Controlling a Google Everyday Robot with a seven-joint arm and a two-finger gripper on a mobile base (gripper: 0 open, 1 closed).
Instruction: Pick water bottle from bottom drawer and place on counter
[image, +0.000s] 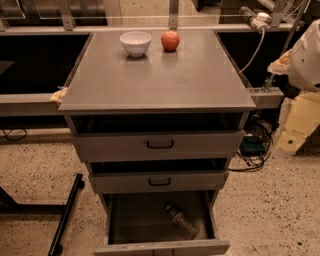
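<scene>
Lying slantwise in the open bottom drawer (161, 247), the water bottle (182, 221) is resting untouched; the gripper is sitting at the right edge of the view, wide open.

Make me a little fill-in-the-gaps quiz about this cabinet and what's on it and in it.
1. The water bottle lies on its side in the ___ drawer.
2. That drawer is pulled ___.
3. On the counter, beside the white bowl, sits a red ___.
4. With the gripper in view, the things standing on the counter number ___.
Missing words: bottom; open; apple; two.
</scene>
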